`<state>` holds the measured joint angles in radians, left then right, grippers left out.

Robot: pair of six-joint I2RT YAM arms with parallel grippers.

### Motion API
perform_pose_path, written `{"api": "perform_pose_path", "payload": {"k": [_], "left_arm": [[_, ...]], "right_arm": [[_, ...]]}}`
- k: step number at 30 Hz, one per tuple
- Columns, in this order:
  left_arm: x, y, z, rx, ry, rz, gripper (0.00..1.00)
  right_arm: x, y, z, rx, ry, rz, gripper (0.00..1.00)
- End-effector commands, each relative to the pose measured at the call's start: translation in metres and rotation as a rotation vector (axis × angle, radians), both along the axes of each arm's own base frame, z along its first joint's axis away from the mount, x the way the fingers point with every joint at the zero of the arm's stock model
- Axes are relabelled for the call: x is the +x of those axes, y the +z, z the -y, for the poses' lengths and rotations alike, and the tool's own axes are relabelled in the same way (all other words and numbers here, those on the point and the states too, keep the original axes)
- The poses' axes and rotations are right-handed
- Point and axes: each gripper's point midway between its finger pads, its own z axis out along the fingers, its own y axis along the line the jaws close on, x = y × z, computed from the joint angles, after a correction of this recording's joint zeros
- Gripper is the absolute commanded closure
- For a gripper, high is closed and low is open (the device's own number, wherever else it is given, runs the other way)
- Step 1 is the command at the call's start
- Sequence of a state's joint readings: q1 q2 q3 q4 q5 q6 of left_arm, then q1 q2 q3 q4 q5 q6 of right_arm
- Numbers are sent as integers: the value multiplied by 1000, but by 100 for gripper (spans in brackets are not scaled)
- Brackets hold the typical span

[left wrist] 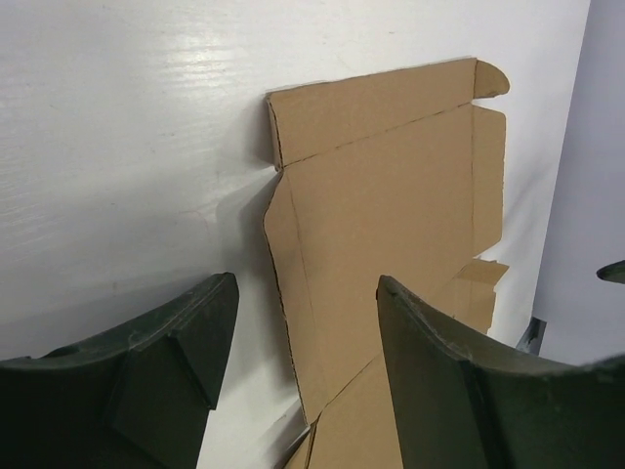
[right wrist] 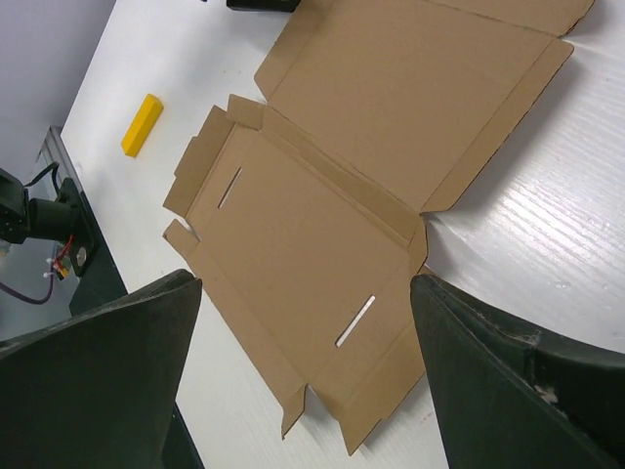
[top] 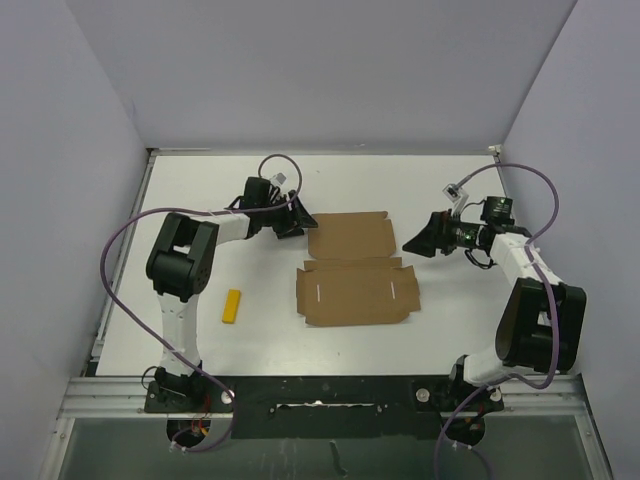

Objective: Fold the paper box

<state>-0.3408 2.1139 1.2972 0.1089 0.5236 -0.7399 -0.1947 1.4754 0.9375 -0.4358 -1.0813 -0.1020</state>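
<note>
1. White table [top: 200, 180] with grey walls round it. The box [top: 355, 290] lies mid-table as a flat, unfolded sheet between my two arms.
2. Left gripper [top: 297, 218] sits just beside the sheet's far-left corner, jaws apart, holding nothing.
3. Right gripper [top: 418, 240] faces the far-right edge, jaws wide apart, empty.
4. I judge the step to be raising a side flap. I'd come in low, catch its edge and fold along the crease, pinning the sheet with the other arm against sliding.

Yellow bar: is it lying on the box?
No, the yellow bar lies on the bare table, apart from the paper box.
</note>
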Motion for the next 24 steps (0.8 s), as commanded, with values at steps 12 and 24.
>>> {"api": "perform_pose_path", "payload": {"k": [12, 24], "left_arm": [[-27, -24, 7, 3, -35, -79, 52], [-34, -19, 9, -42, -60, -47, 55]], "right_arm": [[32, -40, -1, -20, -19, -134, 25], [69, -83, -14, -72, -2, -298, 41]]}}
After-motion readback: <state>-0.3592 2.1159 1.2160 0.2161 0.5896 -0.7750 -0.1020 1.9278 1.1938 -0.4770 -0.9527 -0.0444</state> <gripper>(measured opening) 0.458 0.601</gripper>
